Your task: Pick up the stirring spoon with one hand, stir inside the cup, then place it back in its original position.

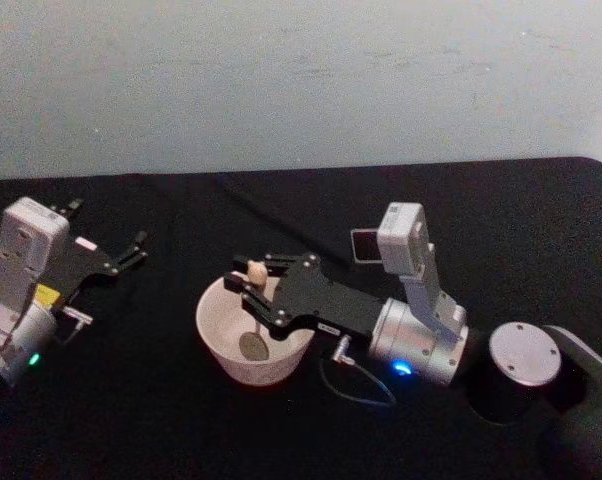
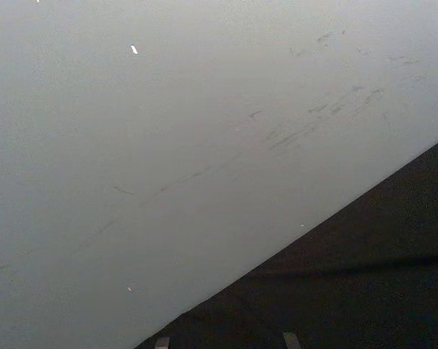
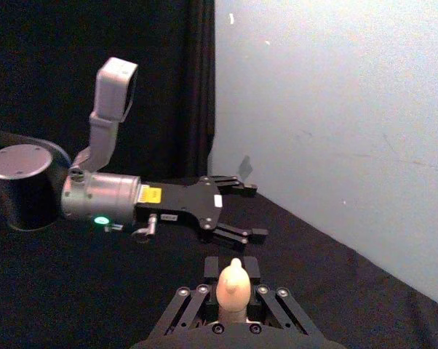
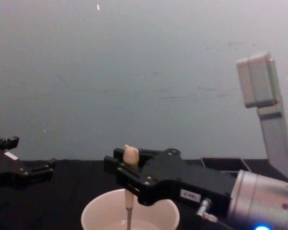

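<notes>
A black-covered table (image 1: 131, 420) carries the cream cup (image 1: 226, 360) and a dark square holder (image 4: 225, 165).

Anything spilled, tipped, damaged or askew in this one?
Nothing stands out. The cup sits upright with no spill around it. The stirring spoon stands inside it, gripped by the right end effector. The left end effector rests open off to the left.

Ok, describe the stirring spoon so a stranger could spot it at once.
On the black table, find the wide cream cup near the middle, under the right pincer. The stirring spoon stands roughly upright in it, gripped by that pincer. It is the only thin thing there: metal bowl down inside the cup, cream rounded handle top poking up above the pincer.
</notes>
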